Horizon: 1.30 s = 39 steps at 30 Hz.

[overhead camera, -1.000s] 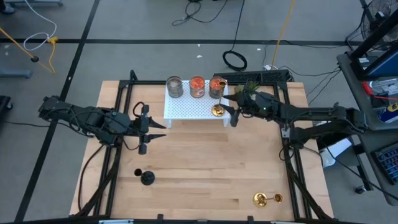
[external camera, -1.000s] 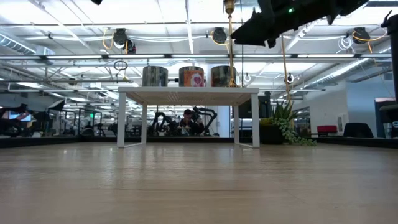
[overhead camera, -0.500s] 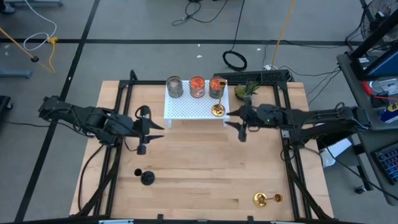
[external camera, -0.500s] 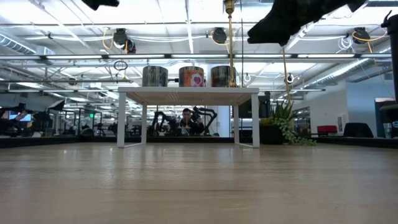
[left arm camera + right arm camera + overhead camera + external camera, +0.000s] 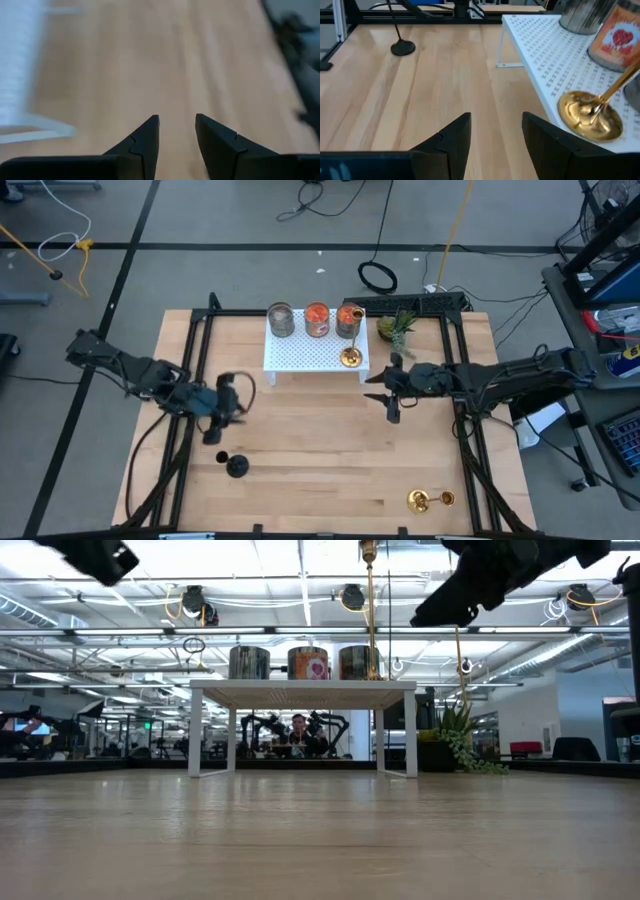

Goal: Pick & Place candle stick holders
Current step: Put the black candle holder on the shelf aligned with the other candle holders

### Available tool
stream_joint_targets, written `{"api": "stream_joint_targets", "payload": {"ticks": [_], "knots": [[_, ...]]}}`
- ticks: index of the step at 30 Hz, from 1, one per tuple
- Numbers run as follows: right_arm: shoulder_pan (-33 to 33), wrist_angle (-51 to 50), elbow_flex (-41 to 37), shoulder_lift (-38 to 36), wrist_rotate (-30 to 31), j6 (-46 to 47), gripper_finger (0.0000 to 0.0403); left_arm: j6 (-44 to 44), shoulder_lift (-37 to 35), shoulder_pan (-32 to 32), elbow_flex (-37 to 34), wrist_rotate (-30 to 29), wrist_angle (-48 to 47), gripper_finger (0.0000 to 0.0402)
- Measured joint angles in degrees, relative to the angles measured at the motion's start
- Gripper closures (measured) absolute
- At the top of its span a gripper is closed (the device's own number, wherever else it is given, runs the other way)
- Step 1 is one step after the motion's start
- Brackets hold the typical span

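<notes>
Grippers are both empty at this moment, and the layout is read from left to right in the high view. The left gripper [image 5: 222, 412] is held above the bare wood just beyond the black stemmed holder [image 5: 237, 467], which stands alone near the front left of the table [image 5: 320, 470]; its fingers [image 5: 145, 140] are parted with nothing between them, a pose judged suited to a descent on that holder. The white perforated stand [image 5: 300, 355] is set at the back centre, and on it a grey tin can [image 5: 281, 319] and two orange tin cans [image 5: 317, 319] are lined along the rear edge, with a gold stemmed holder [image 5: 350, 357] upright at the stand's right front corner, so the stand is judged to be the collecting place. The right gripper [image 5: 390, 392] is held just off that corner, fingers spread and empty. A small potted plant [image 5: 396, 325] sits behind it. A second gold stemmed holder [image 5: 430, 501] stands upright near the front right, not yet collected.
</notes>
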Motion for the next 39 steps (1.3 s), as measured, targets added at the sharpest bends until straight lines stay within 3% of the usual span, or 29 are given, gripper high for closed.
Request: {"api": "stream_joint_targets", "payload": {"ticks": [5,12,18,22,28,32,39], "knots": [[0.0,6.0,-2.7,0.0,0.0,0.3,0.023,-1.9,0.0,-5.8,-4.6,7.0,0.0,0.0268],[0.0,13.1,-3.9,0.0,0.0,-2.6,0.0228,-5.2,0.0,-11.5,-5.9,2.8,-0.1,0.0268],[0.0,14.7,-3.9,0.0,0.0,-2.7,0.0231,-17.9,0.0,-15.3,-5.9,3.6,-8.2,0.0268],[0.0,14.9,-3.9,0.0,0.0,-2.7,0.023,-21.1,0.0,-17.8,-5.9,3.4,-9.5,0.0268],[0.0,15.0,-3.9,0.0,-0.1,-2.5,0.0231,-21.4,0.0,-21.7,-11.8,7.3,-2.0,0.0268],[0.0,15.0,-3.9,0.0,-0.2,-2.5,0.023,-22.9,0.0,-23.9,-18.8,7.4,9.4,0.0268],[0.0,15.8,-3.9,0.0,-0.2,-2.5,0.0232,-23.5,0.0,-25.2,-28.2,1.5,25.4,0.0268]]}}
